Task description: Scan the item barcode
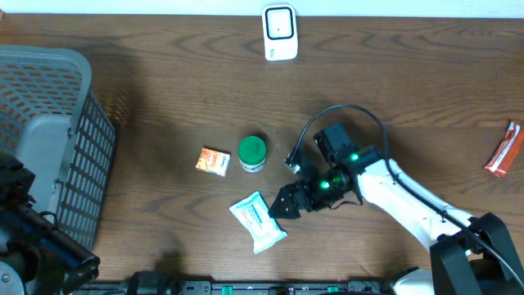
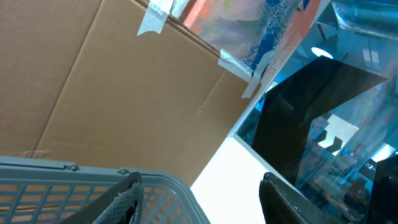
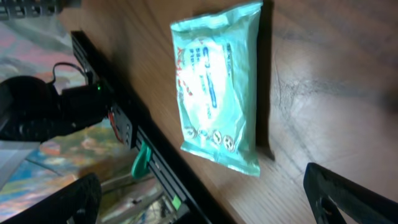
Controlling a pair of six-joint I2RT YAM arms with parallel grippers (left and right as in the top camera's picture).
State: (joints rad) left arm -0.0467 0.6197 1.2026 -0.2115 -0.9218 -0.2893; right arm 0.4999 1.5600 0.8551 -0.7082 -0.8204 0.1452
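On the brown wooden tabletop [image 1: 164,82], the largest thing you see is the grey plastic basket [image 1: 49,139], which stands at the far left edge. Your right arm [image 1: 409,201] comes in from the lower right corner and reaches toward the middle of the tabletop. Your left arm [image 1: 29,225] is at the lower left, just beside the basket.

The right hand [image 1: 280,205] is open. In the right wrist view its two fingers [image 3: 348,190] stand wide apart and nothing is between them. The left hand [image 2: 199,199] is also open. Its fingers [image 2: 127,199] are apart with nothing in the gap, and it is above the rim of the basket [image 2: 62,186], pointing up at a cardboard wall.

The teal wipes pack [image 1: 258,221] lies flat on the tabletop near the front edge, just beside the right hand, and it is not held. In the right wrist view the pack [image 3: 217,87] shows its printed face upward.

The white scanner [image 1: 279,31] stands at the back edge, well apart from the pack. A green-lidded jar [image 1: 252,152] stands upright behind the pack, and a small orange packet [image 1: 214,161] lies just to the left of the jar. A red snack bar [image 1: 503,150] lies at the far right edge.
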